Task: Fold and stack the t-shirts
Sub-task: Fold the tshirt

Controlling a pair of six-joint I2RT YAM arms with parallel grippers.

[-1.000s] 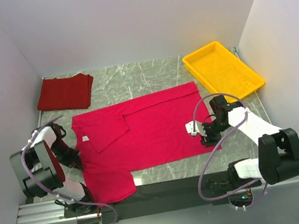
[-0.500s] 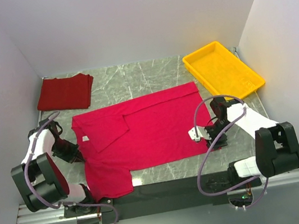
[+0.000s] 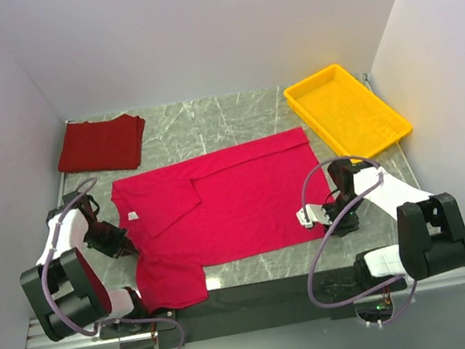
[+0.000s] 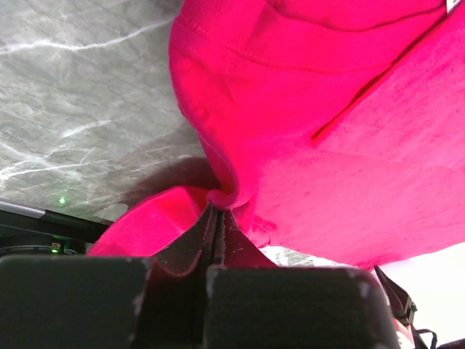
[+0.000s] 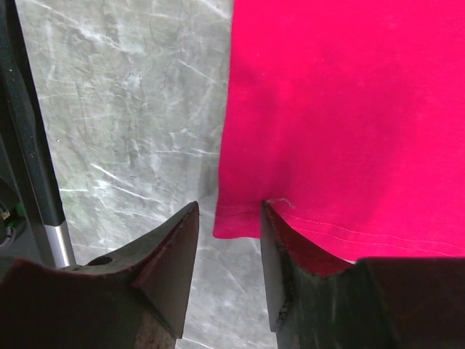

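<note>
Grey marble table [image 3: 206, 117], white walls on three sides. Crimson t-shirt [image 3: 237, 200] spread flat mid-table, near-left sleeve reaching the near edge. Left gripper [image 4: 218, 214] clamped tight on a bunched fold at the shirt's left side. Right gripper [image 5: 229, 218] has jaws parted astride the near-right hem corner, cloth between them, not pinched. Fabric judged light and limp, likely to drag and wrinkle; best taken at hem corners. Maroon t-shirt [image 3: 102, 144] lies folded far left, yellow tray [image 3: 347, 112] far right; both close by, neither in the way
</note>
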